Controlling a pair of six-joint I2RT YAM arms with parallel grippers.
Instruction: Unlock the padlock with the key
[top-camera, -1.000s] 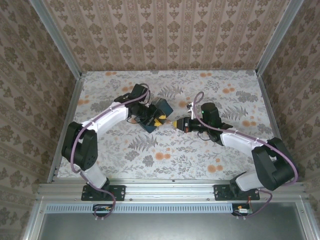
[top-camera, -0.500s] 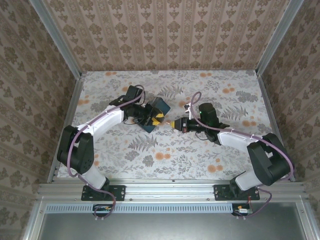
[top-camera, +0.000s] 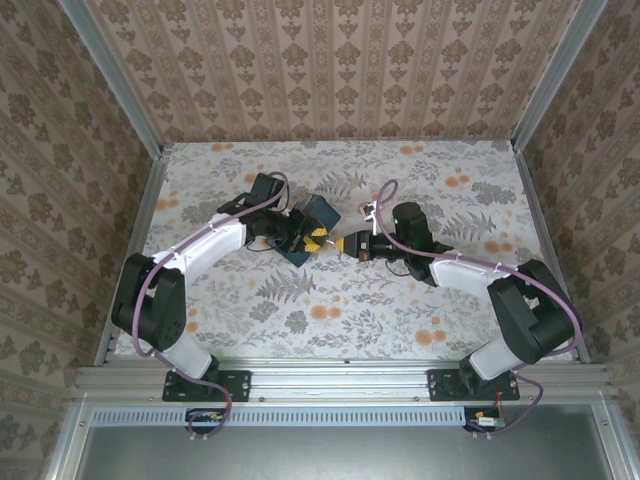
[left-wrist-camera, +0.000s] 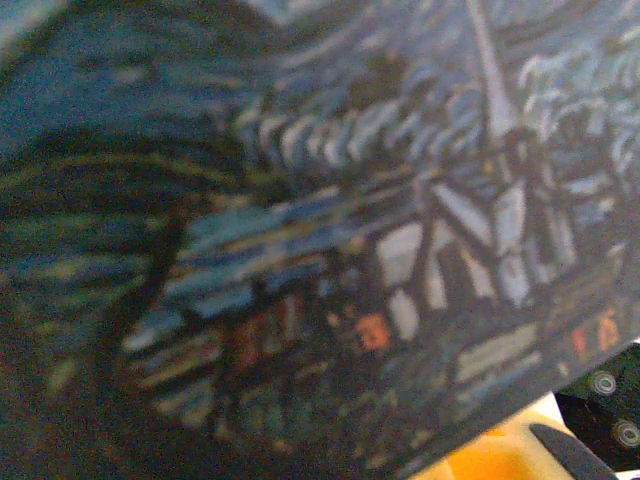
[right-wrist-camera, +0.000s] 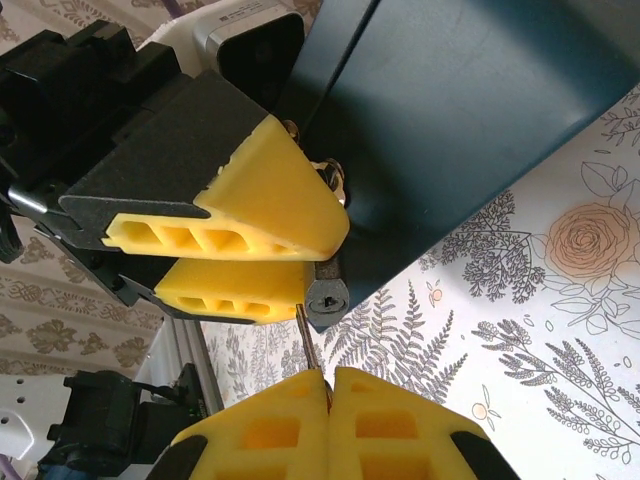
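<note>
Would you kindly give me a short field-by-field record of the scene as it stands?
left tool: closed on the padlock, against the dark blue box
right tool: closed on the key
key tip: at the padlock's keyhole end, not visibly inserted
keyhole: faces the right tool
surface: floral table

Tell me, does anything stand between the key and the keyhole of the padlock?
Nothing visible does. The key, pinched in the right end effector, points at the padlock held by the left end effector, with only open air between; its tip seems slightly beside the keyhole.
</note>
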